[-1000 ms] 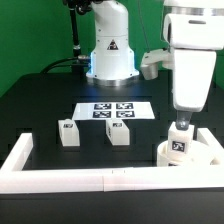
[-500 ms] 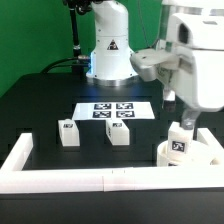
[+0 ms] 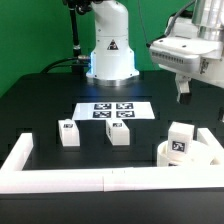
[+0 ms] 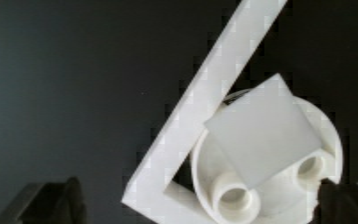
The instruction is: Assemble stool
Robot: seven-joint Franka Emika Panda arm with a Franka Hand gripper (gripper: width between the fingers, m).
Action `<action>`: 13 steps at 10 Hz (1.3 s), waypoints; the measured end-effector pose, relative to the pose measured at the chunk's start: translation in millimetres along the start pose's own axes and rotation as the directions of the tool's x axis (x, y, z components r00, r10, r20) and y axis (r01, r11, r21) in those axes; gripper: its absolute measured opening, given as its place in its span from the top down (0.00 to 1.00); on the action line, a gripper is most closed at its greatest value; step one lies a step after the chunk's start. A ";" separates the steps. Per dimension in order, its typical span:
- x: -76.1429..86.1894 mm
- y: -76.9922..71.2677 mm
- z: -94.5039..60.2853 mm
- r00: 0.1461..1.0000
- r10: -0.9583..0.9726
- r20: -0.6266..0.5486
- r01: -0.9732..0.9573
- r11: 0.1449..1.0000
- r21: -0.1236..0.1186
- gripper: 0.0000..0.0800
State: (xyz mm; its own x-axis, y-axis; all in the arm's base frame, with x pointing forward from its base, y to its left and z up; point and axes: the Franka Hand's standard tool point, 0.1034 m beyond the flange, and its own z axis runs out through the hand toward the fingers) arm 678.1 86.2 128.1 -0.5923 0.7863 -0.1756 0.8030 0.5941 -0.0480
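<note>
The two-finger gripper (image 3: 185, 92) hung in the air at the exterior view's right, well above the table and apart from every part. That view showed little of its jaws. The wrist view settled it: the two dark fingers (image 4: 55, 200) stood wide apart at the picture's edges, with nothing between them.

The thick white round disc seat (image 3: 208, 152) lay on the black table (image 3: 40, 100) at the exterior view's right, close to the long white border wall (image 3: 100, 178). A small white rectangular leg block (image 3: 180, 140) stood on the seat, its black-and-white tag facing the exterior camera. The wrist view showed the same leg block (image 4: 265, 120) from above as a plain white diamond with no tag to see. It also showed two round holes in the seat (image 4: 265, 185) and the wall (image 4: 202, 110) running just beside it, the holes not being clear from outside.

Only the exterior view took in the rest. A second tagged white leg block (image 3: 68, 133) and a third one (image 3: 118, 133) stood apart on the table, near the thin flat white marker board (image 3: 115, 111), with the white robot base (image 3: 110, 50) behind it.
</note>
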 end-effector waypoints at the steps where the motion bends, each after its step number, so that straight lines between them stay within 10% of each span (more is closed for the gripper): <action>1: -2.0 -0.9 0.2 0.998 -0.057 0.007 0.057 0.998 0.003 0.19; 4: -3.3 -5.3 4.5 0.981 -0.187 0.045 0.185 0.982 0.042 0.19; 6: 26.1 -7.2 18.6 0.933 -0.349 0.086 0.325 0.922 0.210 0.19; 7: 33.0 0.7 21.3 0.909 -0.409 0.076 0.385 0.896 0.221 0.19; 11: 30.3 3.5 21.8 0.873 -0.483 0.073 0.463 0.866 0.192 0.19; 12: 27.3 7.9 20.3 0.856 -0.509 0.089 0.492 0.856 0.162 0.19; 13: 22.1 15.0 15.6 0.802 -0.579 0.146 0.576 0.815 0.067 0.19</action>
State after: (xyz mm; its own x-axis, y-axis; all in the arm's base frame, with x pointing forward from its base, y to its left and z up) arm 678.1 109.8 108.2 -0.9303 0.2622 -0.2564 0.3177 0.9254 -0.2065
